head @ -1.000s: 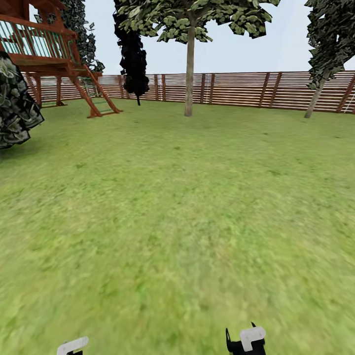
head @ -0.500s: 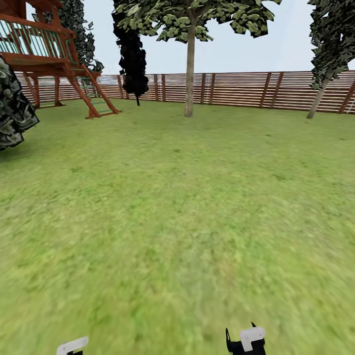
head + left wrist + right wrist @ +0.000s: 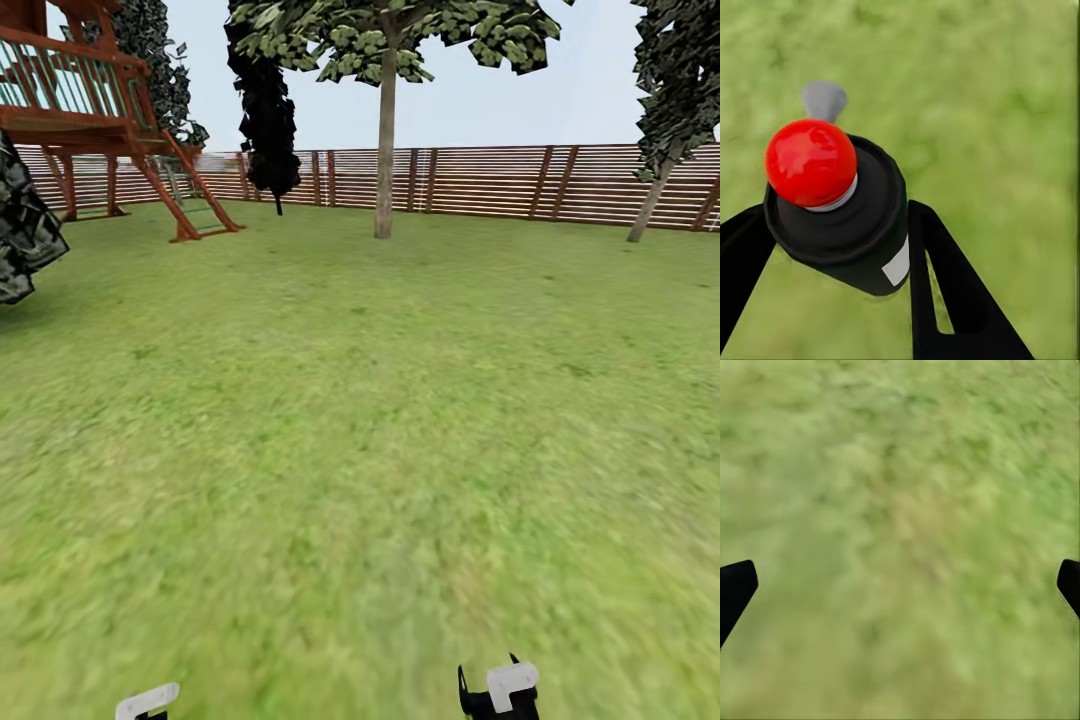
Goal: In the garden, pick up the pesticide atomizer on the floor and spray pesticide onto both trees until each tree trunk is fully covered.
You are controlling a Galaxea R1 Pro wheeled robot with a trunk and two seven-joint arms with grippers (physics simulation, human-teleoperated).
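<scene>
1. Atomizer [image 3: 844, 214]: a black can with a red knob and a small grey nozzle, sitting between the two black fingers of the left gripper [image 3: 840, 255], which is closed around its body. A small pale patch shows on its side; no writing can be read on it.
2. Right gripper [image 3: 900, 585] is spread wide with nothing between its fingertips, only blurred grass [image 3: 360, 450] beneath.
3. From the head camera, both arms sit low, at about 7 and 5 o'clock, over bare lawn.
4. Nearest tree [image 3: 385, 60] stands at 12 o'clock, well apart from the robot, its straight trunk [image 3: 384, 160] upright just in front of the slatted fence [image 3: 480, 180]. A second, leaning tree [image 3: 680, 80] is at about 1 o'clock.
5. My judgement: the can is in the left arm, so the coming move turns on driving straight ahead until the nozzle can face that trunk.
6. Wooden play tower [image 3: 90, 100] stands at 11 o'clock, beside a black conifer [image 3: 265, 100].
</scene>
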